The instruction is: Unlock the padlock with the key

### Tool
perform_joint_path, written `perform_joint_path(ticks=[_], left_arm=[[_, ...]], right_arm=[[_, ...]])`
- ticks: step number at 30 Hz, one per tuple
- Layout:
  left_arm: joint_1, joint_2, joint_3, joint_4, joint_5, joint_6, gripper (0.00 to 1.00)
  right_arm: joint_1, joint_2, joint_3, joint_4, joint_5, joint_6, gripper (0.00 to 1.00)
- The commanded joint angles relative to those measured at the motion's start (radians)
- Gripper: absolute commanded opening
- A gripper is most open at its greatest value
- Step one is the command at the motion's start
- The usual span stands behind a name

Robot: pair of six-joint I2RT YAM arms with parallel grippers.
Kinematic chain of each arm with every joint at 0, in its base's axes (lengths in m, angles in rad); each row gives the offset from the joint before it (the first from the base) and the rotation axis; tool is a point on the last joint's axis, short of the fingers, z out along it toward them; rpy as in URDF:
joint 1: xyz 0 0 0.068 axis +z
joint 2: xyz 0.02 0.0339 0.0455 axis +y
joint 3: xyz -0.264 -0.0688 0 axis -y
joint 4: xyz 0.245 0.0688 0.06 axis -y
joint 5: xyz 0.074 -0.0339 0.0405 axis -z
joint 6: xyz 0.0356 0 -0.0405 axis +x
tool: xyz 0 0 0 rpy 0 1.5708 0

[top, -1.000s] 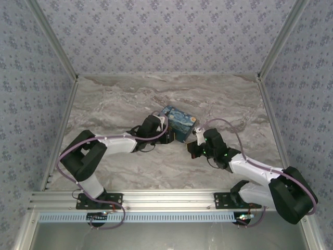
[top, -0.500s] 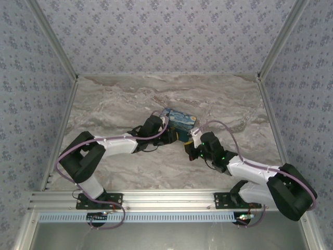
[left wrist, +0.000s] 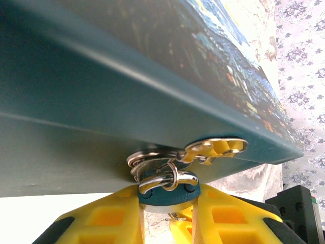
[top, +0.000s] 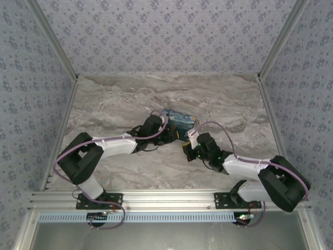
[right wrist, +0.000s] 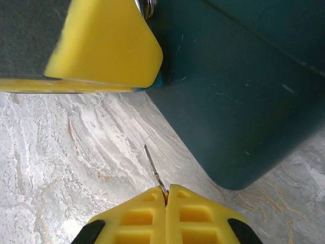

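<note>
Left gripper (left wrist: pixel 166 199): its yellow fingers (left wrist: pixel 106 216) are clamped on the padlock, one against each side of the body; in the top view it (top: pixel 170 136) sits at the near side of the box.
Padlock (left wrist: pixel 163 197): a small blue-green body held between the left fingertips, hanging from the box's near face just above them.
Shackle (left wrist: pixel 165 179): a silver loop rising from the padlock's top, threaded through the metal hasp (left wrist: pixel 152 158) just beyond the left fingertips.
Painted box (top: pixel 180 119): a dark teal side with a starry blue-and-yellow lid, directly ahead of both grippers.
Key (right wrist: pixel 153 166): a thin silver sliver sticking out past the right fingertips, its free tip aimed at the left gripper's finger and the box corner, touching neither.
Right gripper (right wrist: pixel 166 192): its fingers are pressed together on the key's base; in the top view it (top: pixel 187 147) sits near the box's near corner, close to the left gripper.
Marble table (top: pixel 114 99): grey-veined and pale beneath the key.
</note>
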Motion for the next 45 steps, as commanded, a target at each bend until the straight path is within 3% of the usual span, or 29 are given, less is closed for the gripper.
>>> perform_joint_path(ticks=[1,45], left_arm=[[-0.007,-0.031,0.04,0.026,0.004,-0.008,0.24],[-0.019,-0.029,0.046,0.036,0.002,-0.029,0.23]], right_arm=[[0.006,0.003,0.016,0.046,0.017,-0.013,0.0],[-0.042,0.052,0.029,0.195,-0.019,0.053,0.0]])
